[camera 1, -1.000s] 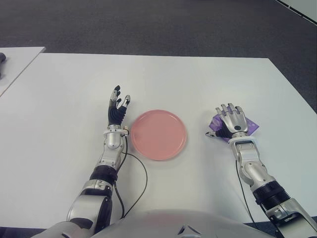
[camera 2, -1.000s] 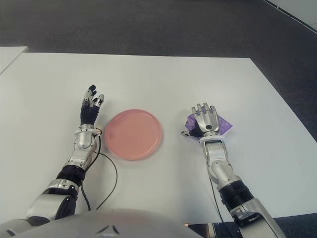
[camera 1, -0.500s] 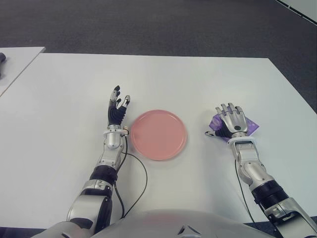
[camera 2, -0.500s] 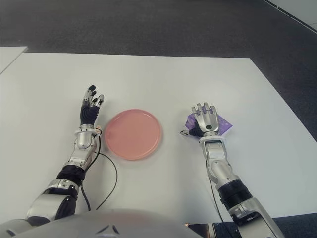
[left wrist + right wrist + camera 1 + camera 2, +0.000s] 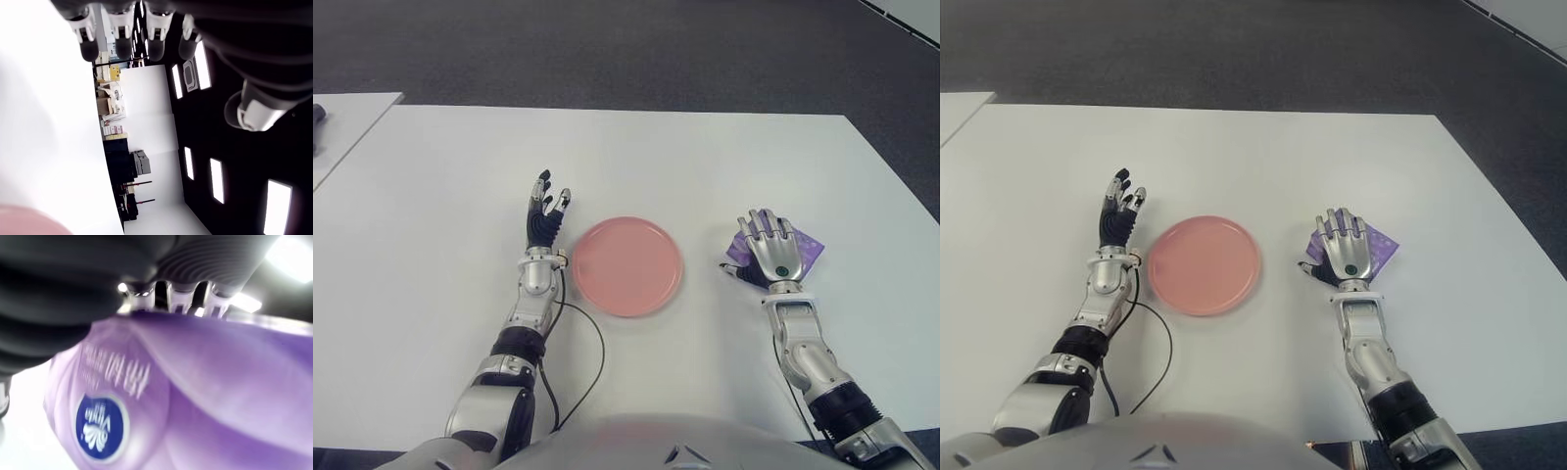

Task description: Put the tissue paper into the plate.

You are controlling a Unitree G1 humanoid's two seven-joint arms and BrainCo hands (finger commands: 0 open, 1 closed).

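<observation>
- I see one tissue paper pack (image 5: pixel 800 247), purple, lying directly under my right hand (image 5: pixel 771 257); its far-right corner pokes out beyond the fingers.
- That hand's fingers are spread flat over the pack, not yet curled around it, as I judge from the eye views.
- The pack's long axis seems to slant away toward the hand's outer side.
- One pink plate (image 5: pixel 626 265) sits well inboard of the right hand, on the white bench (image 5: pixel 705 157).
- My left hand (image 5: pixel 546 220) shows just beyond the plate's other side, fingers spread and holding nothing, so the right is the nearer hand.
</observation>
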